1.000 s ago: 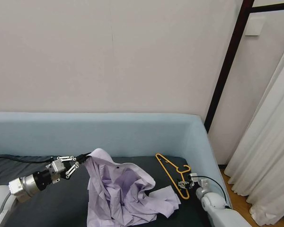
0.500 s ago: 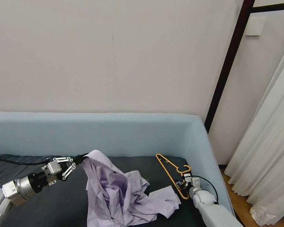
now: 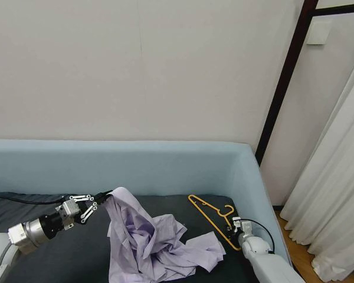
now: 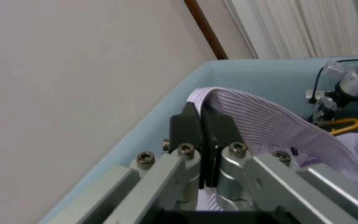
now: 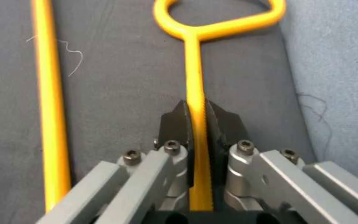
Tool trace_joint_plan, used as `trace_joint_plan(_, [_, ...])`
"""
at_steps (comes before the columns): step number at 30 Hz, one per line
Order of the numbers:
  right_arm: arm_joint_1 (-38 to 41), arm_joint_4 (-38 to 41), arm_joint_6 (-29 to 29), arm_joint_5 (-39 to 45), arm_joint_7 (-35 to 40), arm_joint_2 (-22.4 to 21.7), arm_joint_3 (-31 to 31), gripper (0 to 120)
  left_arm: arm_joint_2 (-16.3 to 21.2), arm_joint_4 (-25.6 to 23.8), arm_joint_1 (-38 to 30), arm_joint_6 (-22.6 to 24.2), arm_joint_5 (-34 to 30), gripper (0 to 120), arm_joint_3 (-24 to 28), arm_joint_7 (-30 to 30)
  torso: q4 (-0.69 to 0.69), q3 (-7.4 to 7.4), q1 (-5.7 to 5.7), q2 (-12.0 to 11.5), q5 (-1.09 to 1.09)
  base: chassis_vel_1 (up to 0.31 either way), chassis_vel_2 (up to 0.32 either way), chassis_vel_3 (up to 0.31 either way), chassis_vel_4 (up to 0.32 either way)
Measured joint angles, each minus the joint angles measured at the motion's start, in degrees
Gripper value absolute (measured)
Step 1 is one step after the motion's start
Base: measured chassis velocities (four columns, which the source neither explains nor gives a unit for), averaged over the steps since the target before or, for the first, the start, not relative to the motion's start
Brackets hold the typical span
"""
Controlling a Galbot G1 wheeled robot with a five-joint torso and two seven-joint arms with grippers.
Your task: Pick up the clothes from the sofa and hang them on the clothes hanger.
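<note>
A lilac striped shirt (image 3: pixel 150 244) lies crumpled on the dark sofa seat (image 3: pixel 76 259), one edge lifted at its left. My left gripper (image 3: pixel 106 197) is shut on that raised edge; the left wrist view shows the fingers (image 4: pixel 203 133) pinching the striped shirt (image 4: pixel 253 116). An orange clothes hanger (image 3: pixel 211 217) lies to the right of the shirt. My right gripper (image 3: pixel 231 224) is shut on one of its shoulder arms. In the right wrist view the fingers (image 5: pixel 197 123) clamp the hanger's shoulder arm below its hook.
The light blue sofa back (image 3: pixel 118 165) and right arm (image 3: pixel 253 188) border the seat. A dark door frame (image 3: pixel 283 82) and white curtains (image 3: pixel 336 177) stand to the right. A black cable (image 3: pixel 23 199) trails behind my left arm.
My right gripper has moved down and closed on the hanger's shoulder arm. The shirt's bulk has sagged lower while my left gripper keeps its edge raised.
</note>
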Motion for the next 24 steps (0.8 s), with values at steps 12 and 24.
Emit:
trace_joint_plan(12, [-9.3, 26.5, 10.0, 2.8, 1.3, -10.9, -1.1, 5, 0.2, 1.8, -3.6, 0.9, -1.1, 0, 4.1, -0.9, 0.01, 0.0, 0.0, 0.0, 0.02, 0.0, 0.0, 0.0, 0.0])
trace_joint_plan(24, [-30.2, 62.3, 25.6, -11.2, 6.4, -24.6, 2.0, 5, -1.6, 1.4, -5.6, 4.7, -4.7, 0, 8.9, -3.7, 0.02, -0.01, -0.01, 0.0, -0.02, 0.0, 0.0, 0.0, 0.0])
